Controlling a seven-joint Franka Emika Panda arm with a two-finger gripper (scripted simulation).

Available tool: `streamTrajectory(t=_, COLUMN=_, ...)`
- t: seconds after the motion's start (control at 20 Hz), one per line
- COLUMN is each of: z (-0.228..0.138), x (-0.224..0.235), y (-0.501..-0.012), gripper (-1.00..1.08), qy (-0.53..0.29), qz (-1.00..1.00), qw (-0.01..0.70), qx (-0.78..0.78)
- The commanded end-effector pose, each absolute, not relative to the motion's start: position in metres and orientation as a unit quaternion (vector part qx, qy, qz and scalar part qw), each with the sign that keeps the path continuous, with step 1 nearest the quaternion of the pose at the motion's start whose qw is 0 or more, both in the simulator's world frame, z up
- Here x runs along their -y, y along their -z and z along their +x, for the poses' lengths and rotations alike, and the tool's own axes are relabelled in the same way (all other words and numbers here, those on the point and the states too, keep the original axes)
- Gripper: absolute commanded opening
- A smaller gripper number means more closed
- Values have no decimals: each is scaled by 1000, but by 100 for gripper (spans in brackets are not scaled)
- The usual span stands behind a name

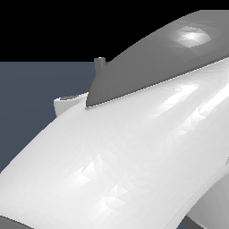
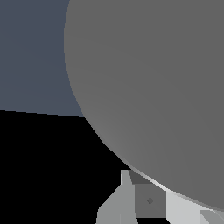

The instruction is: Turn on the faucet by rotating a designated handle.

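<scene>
Mostly, the wrist view is filled by the matte grey metal cylinder of the faucet (image 2: 153, 87), stiff and heavy-looking, pressed close to the gripper (image 2: 144, 201). No slim rod handle can be seen; finger spread cannot be judged.

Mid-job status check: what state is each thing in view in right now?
faucet: fills the wrist view at close range; on or off cannot be told.
handle: cannot be made out in either view.
gripper: close against the faucet's edge; open or shut cannot be told.
robot arm: blocks most of the exterior view.
</scene>
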State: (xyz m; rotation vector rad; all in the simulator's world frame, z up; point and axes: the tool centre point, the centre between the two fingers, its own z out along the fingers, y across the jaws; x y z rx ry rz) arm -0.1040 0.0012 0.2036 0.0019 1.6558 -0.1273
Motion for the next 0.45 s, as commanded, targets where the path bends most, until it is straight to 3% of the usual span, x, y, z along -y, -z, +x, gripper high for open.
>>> streamTrajectory(t=0.0, z=-105, x=-82, y=-257, gripper=-100, qy=-11, qz=-27, qw=701, qx=-713)
streamTrajectory(t=0.4, z=-106, x=-108, y=-265, gripper=-100, qy=-21, qz=-29, qw=707, qx=-707)
